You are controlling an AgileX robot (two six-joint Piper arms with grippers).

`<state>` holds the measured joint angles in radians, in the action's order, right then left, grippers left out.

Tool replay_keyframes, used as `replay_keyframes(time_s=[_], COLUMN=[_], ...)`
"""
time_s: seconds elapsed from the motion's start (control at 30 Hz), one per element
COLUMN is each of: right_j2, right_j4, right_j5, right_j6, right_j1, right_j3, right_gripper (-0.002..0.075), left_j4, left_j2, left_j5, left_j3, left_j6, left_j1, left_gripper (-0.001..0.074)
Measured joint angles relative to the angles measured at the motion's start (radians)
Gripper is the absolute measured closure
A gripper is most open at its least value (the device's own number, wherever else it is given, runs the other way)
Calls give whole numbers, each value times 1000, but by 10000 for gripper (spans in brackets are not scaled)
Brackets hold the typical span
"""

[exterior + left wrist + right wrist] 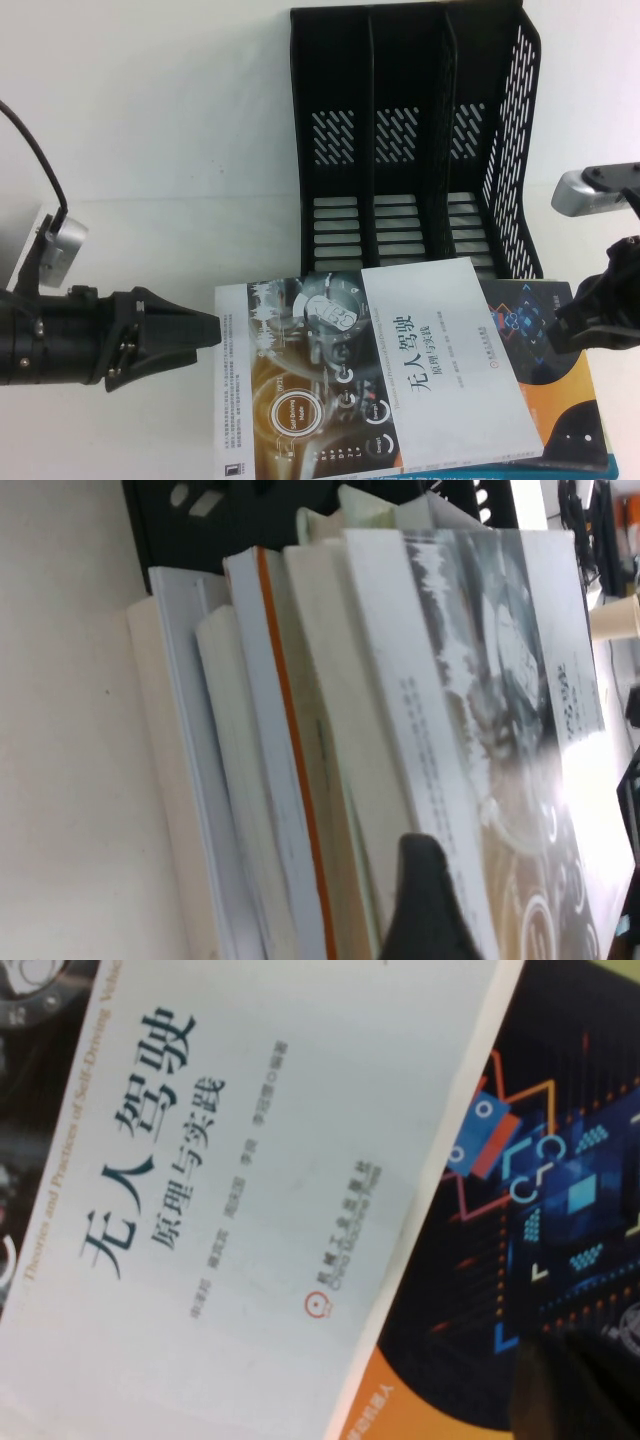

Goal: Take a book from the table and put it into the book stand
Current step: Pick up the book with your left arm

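The book, white cover with a black title and a dark dashboard photo, lies flat on top of a stack at the table's front middle. The black book stand stands upright behind it, all three slots empty. My left gripper is low at the book's left edge, its tip touching or just short of it. In the left wrist view a dark part of it overlaps the book's page edge. My right gripper hovers over the stack's right side, beside the book's right edge.
Under the book lie a dark navy book with orange, also in the right wrist view, and a teal-edged book. The left wrist view shows several stacked books. The stand's front is right at the stack's back edge.
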<state>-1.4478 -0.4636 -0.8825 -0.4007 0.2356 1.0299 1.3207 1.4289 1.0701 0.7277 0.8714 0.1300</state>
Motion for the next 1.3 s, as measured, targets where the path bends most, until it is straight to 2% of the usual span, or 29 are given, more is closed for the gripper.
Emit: replay_keyframes(time_s=[0.37, 0.7, 1.3], right_j2=[2, 2, 4], right_j4=[0, 0, 0], right_j5=[-5, -7, -8], right_j6=[4, 4, 4], right_j1=[0, 0, 0], right_j3=[0, 0, 0], right_gripper=[727, 727, 727], left_j4=[100, 196, 221], left_j2=[160, 285, 296], left_j5=[-14, 76, 80], left_j3=[-31, -31, -31], left_j6=[71, 180, 177], left_j1=[2, 2, 2], left_gripper=[322, 322, 327])
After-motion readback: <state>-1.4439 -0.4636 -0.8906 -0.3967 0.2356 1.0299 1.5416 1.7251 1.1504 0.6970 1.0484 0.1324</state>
